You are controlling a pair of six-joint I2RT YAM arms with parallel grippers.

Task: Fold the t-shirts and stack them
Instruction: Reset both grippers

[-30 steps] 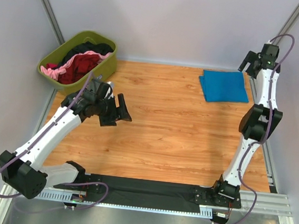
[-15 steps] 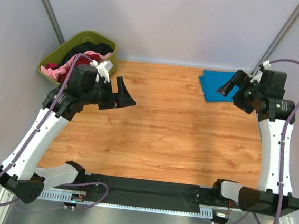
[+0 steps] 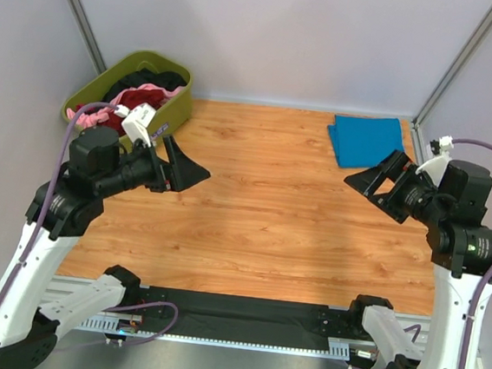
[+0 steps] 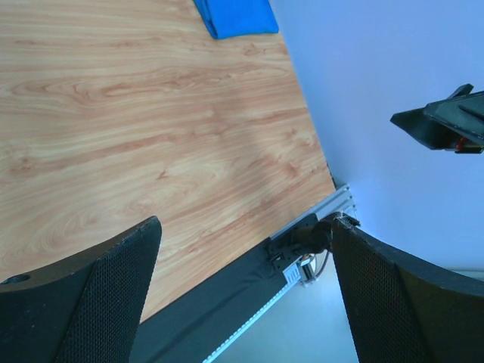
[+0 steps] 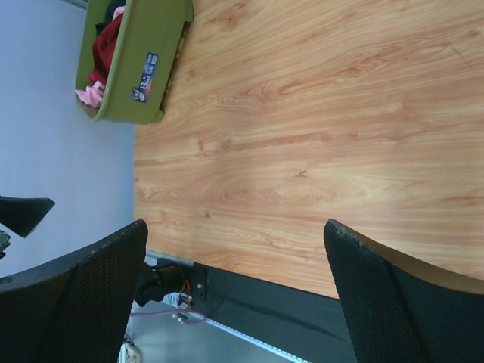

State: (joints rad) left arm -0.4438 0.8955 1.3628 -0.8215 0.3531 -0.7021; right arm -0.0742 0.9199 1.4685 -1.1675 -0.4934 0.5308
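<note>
A bright blue t-shirt [image 3: 368,141] lies folded flat at the table's far right; it also shows in the left wrist view [image 4: 234,15]. Dark red [image 3: 141,98], pink [image 3: 96,116] and black [image 3: 151,79] shirts lie bunched in the olive-green tub [image 3: 177,108] at the far left; the tub also shows in the right wrist view [image 5: 136,60]. My left gripper [image 3: 191,169] is open and empty, raised over the table's left side, near the tub. My right gripper [image 3: 364,178] is open and empty, raised over the right side, nearer than the blue shirt. Both wrist views [image 4: 243,227] [image 5: 234,224] show wide jaws holding nothing.
The wooden table [image 3: 269,213] has a black strip [image 3: 242,311] and a metal rail along its near edge, where the arm bases stand. Pale walls close in the left, back and right sides.
Both arms have risen, and the right one has drawn back toward the near edge. The right gripper has swung from beside the blue shirt to nearer than it. The left gripper has shifted slightly.
</note>
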